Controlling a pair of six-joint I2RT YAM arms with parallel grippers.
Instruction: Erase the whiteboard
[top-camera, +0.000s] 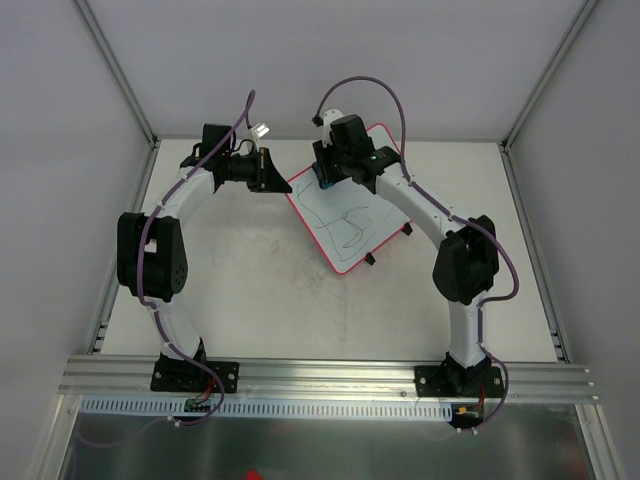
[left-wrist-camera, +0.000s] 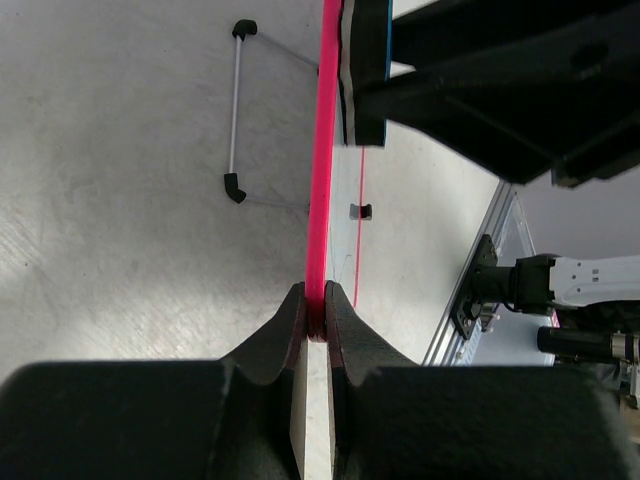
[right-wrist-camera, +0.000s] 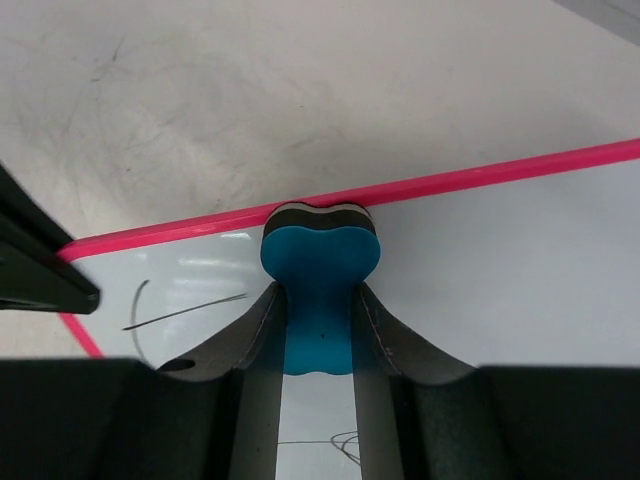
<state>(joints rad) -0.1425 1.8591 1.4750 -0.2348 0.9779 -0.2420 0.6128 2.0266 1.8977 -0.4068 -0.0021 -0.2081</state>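
The whiteboard (top-camera: 330, 212) lies tilted at the back middle of the table, white with a pink rim and dark scribbles (top-camera: 352, 226). My left gripper (top-camera: 274, 180) is shut on its left rim; in the left wrist view the pink edge (left-wrist-camera: 322, 150) runs straight into the closed fingertips of that gripper (left-wrist-camera: 317, 306). My right gripper (top-camera: 330, 170) is shut on a blue bone-shaped eraser (right-wrist-camera: 320, 270). The eraser's dark felt presses on the board (right-wrist-camera: 520, 260) just inside the far pink rim. Thin scribble lines (right-wrist-camera: 180, 315) show to its left.
The board's wire stand with black feet (left-wrist-camera: 235, 110) sticks out on the table side, and two black feet (top-camera: 368, 258) show at its near edge. An aluminium rail (top-camera: 330, 375) carries both arm bases. White walls and frame posts close in the table.
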